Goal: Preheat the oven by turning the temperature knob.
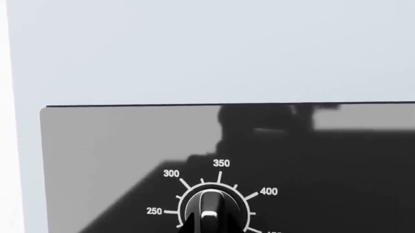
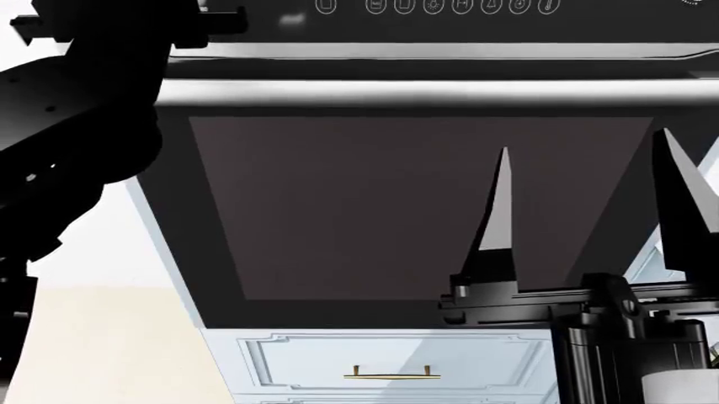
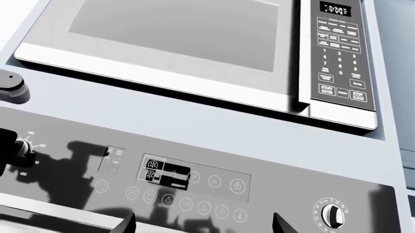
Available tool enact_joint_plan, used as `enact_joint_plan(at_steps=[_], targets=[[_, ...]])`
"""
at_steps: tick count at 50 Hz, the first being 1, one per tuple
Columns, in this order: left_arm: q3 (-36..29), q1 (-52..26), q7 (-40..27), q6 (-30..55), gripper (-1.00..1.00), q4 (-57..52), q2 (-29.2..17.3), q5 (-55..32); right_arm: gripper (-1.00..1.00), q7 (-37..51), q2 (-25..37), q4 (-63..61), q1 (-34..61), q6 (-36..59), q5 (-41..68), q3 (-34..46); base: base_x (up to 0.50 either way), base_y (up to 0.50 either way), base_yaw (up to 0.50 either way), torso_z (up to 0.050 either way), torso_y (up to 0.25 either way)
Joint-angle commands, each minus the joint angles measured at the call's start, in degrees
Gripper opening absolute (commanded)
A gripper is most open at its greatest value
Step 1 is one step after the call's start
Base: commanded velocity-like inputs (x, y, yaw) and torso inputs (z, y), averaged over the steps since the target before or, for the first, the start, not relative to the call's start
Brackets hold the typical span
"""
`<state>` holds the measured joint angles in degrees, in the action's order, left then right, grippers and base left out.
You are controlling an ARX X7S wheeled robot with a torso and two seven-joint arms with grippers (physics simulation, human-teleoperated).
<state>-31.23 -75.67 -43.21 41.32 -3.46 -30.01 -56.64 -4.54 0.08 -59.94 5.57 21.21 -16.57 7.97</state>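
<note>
Temp knob on oven looking small, stiff; pinching its ridge; right tool hanging wide open, empty; left tool's state: can't tell

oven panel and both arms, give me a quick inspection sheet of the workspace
surface: oven front, dark glass door, black control strip with white icons
job's things: temperature knob ringed by marks 250 to 400; second knob at the strip's far end
clutter: nothing seen
grippers: right gripper open before the door, holding nothing; left gripper not visible, its arm raised toward the strip
cables: nothing seen
surroundings: microwave above, white drawer with brass handle below
</note>
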Motion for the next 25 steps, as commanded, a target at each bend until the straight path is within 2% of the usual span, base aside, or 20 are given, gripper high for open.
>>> enact_joint_plan(at_steps=[1, 25], targets=[[-0.5, 0.2, 1.2, -1.2, -1.00, 1.5, 0.3, -1.5, 1.00, 0.1, 0.0, -0.1, 0.0, 0.1, 0.0, 0.1, 0.00, 0.00, 0.00, 0.000, 0.000], [-3.5, 0.3, 2.5, 0.8, -1.00, 1.8, -0.3, -0.2, 1.00, 0.0, 0.0, -0.1, 0.2, 0.2, 0.1, -0.1, 0.00, 0.00, 0.00, 0.000, 0.000]])
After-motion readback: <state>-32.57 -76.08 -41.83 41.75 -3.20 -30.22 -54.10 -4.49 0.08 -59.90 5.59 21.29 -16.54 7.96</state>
